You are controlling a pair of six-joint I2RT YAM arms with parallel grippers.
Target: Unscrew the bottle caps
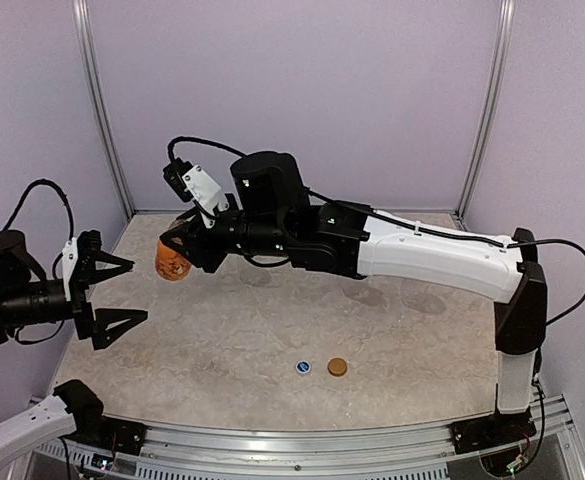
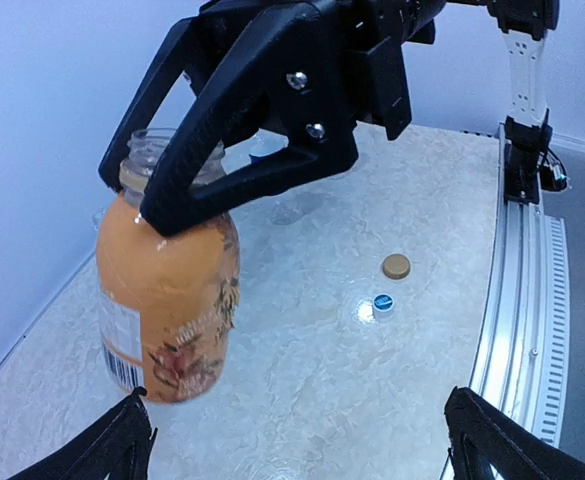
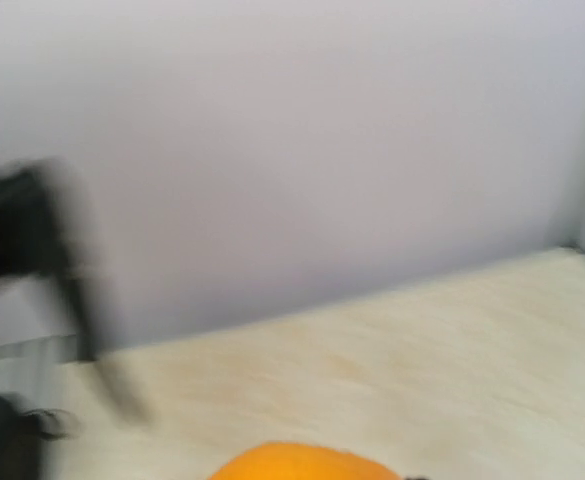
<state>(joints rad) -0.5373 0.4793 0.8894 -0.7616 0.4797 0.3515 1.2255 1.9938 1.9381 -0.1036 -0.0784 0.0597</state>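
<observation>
Right jaws grip the orange bottle (image 2: 167, 300) by its neck over the tabletop's (image 1: 222, 340) far-left corner. The mouth is bare, so the cap looks off. Left jaws gape wide at the left edge, near the bottle, touching nothing. Blue cap (image 1: 303, 367) and tan cap (image 1: 338, 367) lie near the near edge, with open room mid-tabletop.

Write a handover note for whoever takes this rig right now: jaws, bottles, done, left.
Grippers: right gripper has its jaws shut around the neck of the orange bottle, over the far-left part of the table. The left gripper is beside it, jaws wide open and empty.
Done: the orange bottle's mouth is open, no cap on it. A tan cap and a blue cap lie loose side by side near the front edge.
Left: no other bottle shows clearly in any view, so find them and check their caps. The right wrist view is blurred.
</observation>
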